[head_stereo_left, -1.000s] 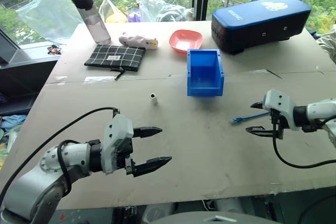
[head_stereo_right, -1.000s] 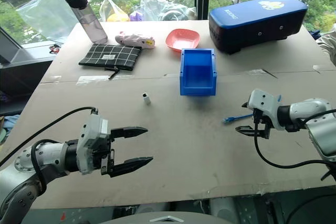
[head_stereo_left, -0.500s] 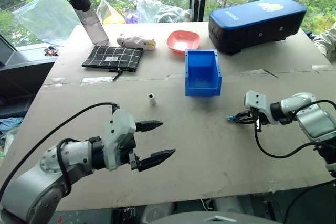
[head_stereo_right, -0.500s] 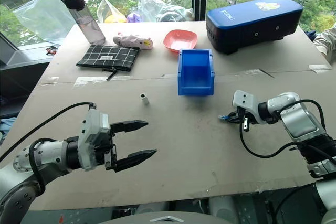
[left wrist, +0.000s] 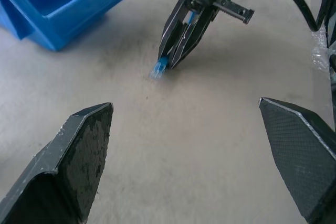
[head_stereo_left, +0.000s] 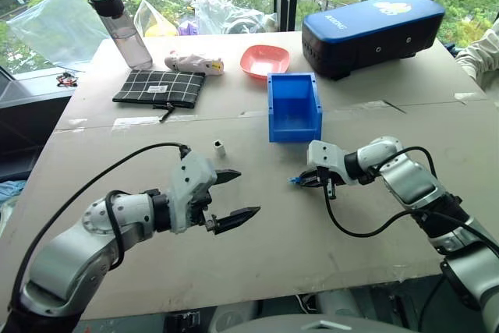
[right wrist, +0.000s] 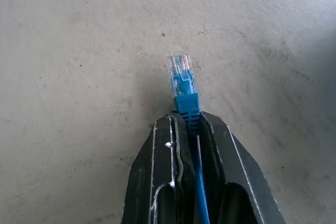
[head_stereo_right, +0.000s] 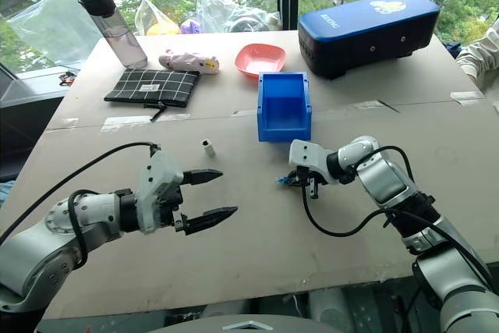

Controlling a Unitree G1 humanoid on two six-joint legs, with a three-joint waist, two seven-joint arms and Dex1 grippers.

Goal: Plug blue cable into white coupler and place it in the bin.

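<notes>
- Left gripper: its two black fingers stand wide apart with nothing between them, and it hangs over bare tabletop, below and slightly left of the coupler.
- White coupler: one of them, standing alone on the table, untouched, so nothing has been plugged in yet.
- Bin: one, bright blue, standing to the right of the coupler with its sloped front toward the robot; as far as its inside shows, there is nothing in it.
- Blue cable: one, pinched just behind its clear plug, which sticks out past the fingertips (the cord runs back between the fingers).
- Right gripper: closed on the blue cable, low over the table just in front of the bin, plug end pointing left toward the coupler but well apart from it.
- Progress, as I judge it: the cable is picked up and that is all. The coupler remains to be grasped (probably the free left gripper's job), then the plug seated in its socket and the joined pair dropped in the bin.
- Count: two grippers, one cable, one coupler, one bin.
</notes>
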